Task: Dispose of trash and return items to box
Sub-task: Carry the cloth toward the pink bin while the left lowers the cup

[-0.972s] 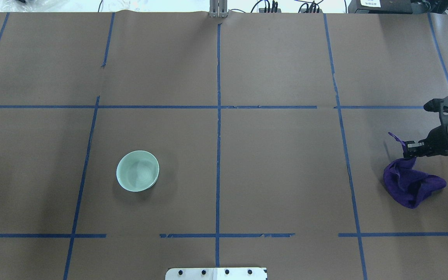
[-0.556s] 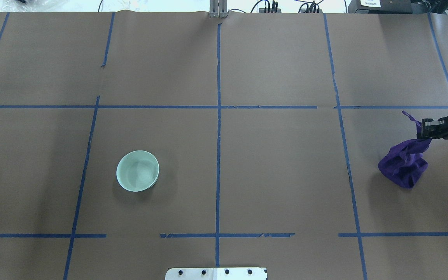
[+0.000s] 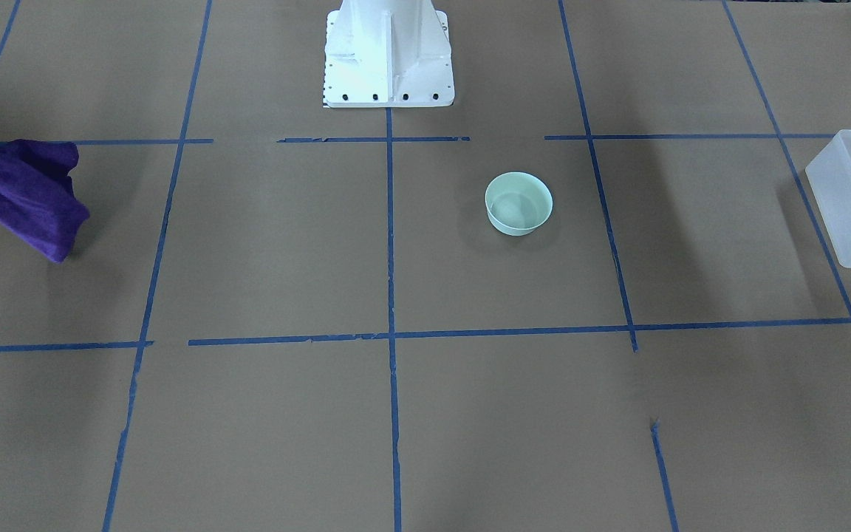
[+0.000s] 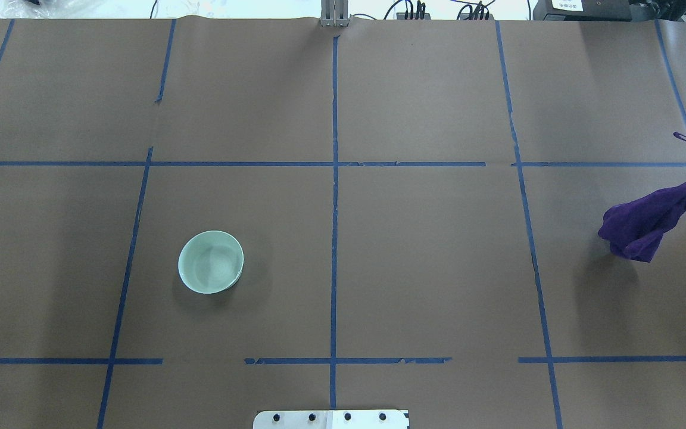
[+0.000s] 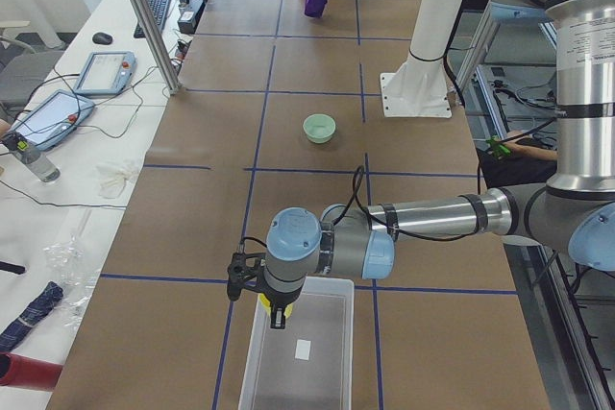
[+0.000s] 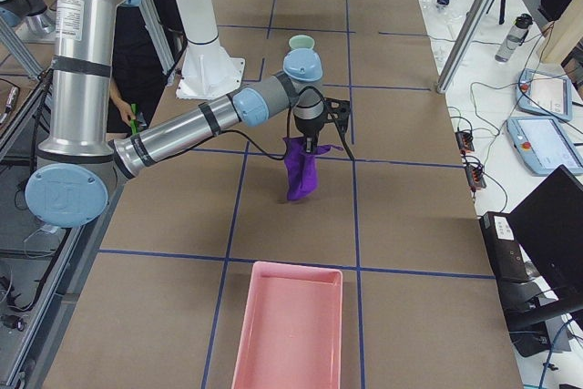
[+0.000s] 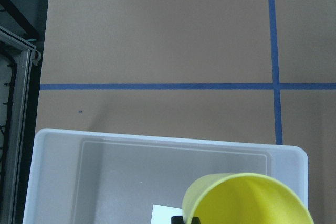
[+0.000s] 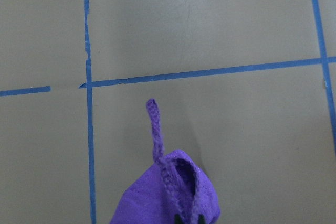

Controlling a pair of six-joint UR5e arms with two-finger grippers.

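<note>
Cup clamped in left gripper over box; purple cloth hangs pinched in right gripper

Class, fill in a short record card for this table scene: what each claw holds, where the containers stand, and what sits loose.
left arm: left claw shut on yellow cup, held above the box
right arm: right claw shut on purple cloth, which hangs down from it
loose on table: green bowl, upright, near the middle
containers: box at the robot's left end of the table; pink tray at its right end
</note>
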